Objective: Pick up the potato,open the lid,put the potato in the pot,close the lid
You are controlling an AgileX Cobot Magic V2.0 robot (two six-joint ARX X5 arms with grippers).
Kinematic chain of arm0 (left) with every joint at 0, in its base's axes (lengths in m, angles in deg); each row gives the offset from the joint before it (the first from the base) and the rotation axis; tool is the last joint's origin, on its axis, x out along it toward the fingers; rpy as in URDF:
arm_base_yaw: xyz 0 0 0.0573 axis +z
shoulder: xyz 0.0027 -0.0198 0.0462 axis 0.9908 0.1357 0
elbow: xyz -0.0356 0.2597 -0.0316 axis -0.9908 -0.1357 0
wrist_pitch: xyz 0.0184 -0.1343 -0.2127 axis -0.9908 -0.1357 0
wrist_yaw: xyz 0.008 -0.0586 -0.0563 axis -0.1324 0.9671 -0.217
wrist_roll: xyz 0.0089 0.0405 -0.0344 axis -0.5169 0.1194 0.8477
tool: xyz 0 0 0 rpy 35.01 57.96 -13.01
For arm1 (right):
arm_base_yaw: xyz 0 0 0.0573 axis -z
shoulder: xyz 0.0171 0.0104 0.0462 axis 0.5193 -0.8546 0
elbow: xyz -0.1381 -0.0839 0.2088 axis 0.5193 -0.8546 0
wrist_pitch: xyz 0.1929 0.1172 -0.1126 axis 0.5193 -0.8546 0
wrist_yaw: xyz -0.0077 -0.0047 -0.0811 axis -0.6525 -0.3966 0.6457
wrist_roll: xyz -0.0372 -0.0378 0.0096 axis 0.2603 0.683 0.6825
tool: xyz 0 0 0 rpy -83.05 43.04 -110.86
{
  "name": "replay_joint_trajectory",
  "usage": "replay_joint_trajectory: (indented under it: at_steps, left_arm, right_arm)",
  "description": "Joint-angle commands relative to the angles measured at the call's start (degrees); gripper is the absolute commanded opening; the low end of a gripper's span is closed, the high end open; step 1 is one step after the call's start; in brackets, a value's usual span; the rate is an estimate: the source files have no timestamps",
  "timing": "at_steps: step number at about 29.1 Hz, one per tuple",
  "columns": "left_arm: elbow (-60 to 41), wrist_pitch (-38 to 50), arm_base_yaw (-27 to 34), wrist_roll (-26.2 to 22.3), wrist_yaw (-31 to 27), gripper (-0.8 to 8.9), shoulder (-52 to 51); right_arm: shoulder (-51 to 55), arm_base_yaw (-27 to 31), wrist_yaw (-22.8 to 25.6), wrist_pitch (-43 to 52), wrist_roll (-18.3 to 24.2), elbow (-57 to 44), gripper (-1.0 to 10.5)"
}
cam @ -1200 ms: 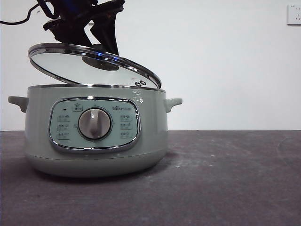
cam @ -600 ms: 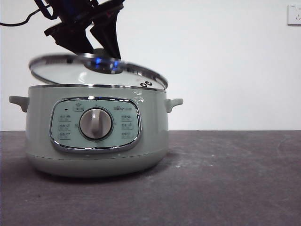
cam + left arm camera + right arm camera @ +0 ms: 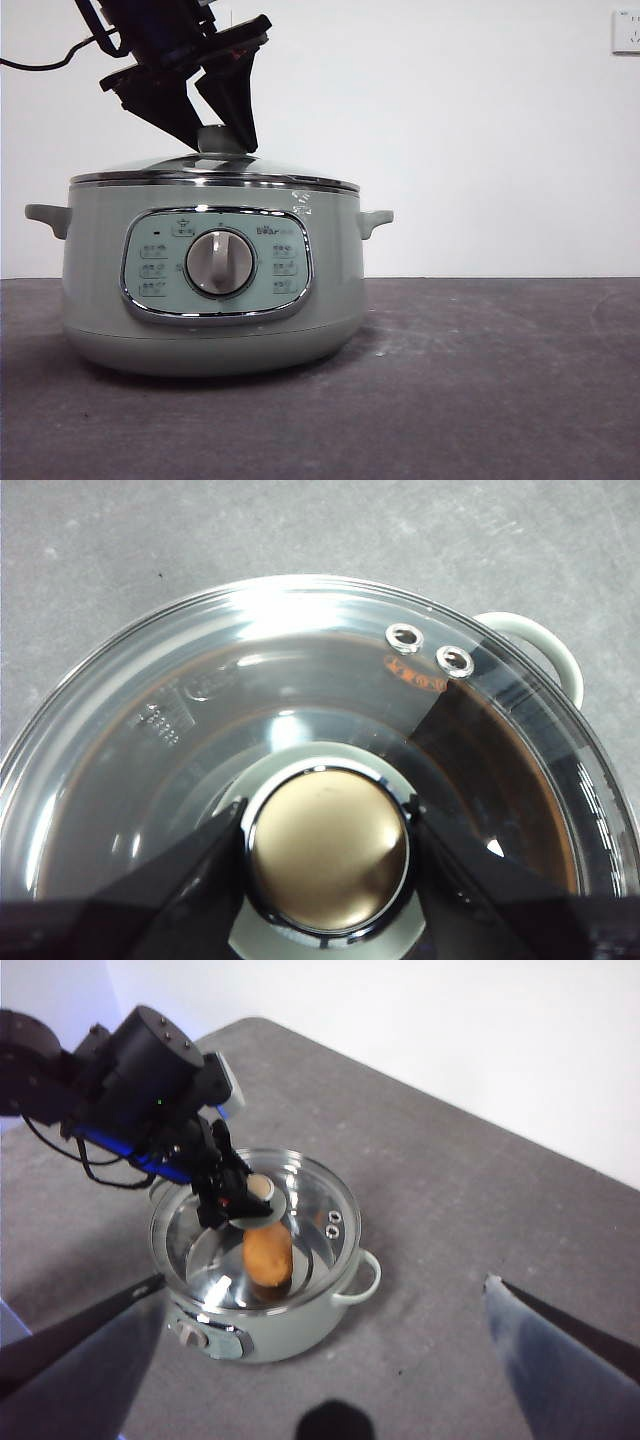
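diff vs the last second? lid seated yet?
The lid went from tilted, high on one side above the pot, to flat on the rim: it looks seated. The left tool came down with it and still clamps the knob. The pot nudged slightly sideways. The potato lies inside under the glass. The right tool waits open, off the pot.

Lid (image 3: 215, 171) on pot (image 3: 210, 300); potato (image 3: 267, 1257) inside; left gripper (image 3: 325, 845) around lid knob (image 3: 327, 848); pot on table (image 3: 480, 380).
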Motion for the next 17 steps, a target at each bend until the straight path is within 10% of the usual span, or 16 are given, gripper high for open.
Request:
replay_joint_trajectory:
  at_steps: [1, 4, 9, 17]
  left_arm:
    - [-1.97, -2.54, -0.42, 0.31, -0.28, 0.0, 3.37]
    - [-1.97, -3.23, -0.13, 0.28, -1.62, 0.25, 3.32]
    - [-1.97, -3.32, 1.01, 0.31, -4.66, 3.8, 3.21]
    - [-0.66, -3.32, 1.97, 0.33, -6.27, 3.78, -2.4]
  right_arm:
    - [0.13, -0.02, 0.13, -0.55, -1.09, 0.13, 5.6]
    - [0.13, -0.02, 0.13, -1.46, -1.11, 0.13, 5.6]
    - [0.09, -0.02, 0.13, -2.73, -1.6, 0.13, 5.6]
    - [0.07, -0.02, 0.2, -3.17, -2.14, 0.11, 5.5]
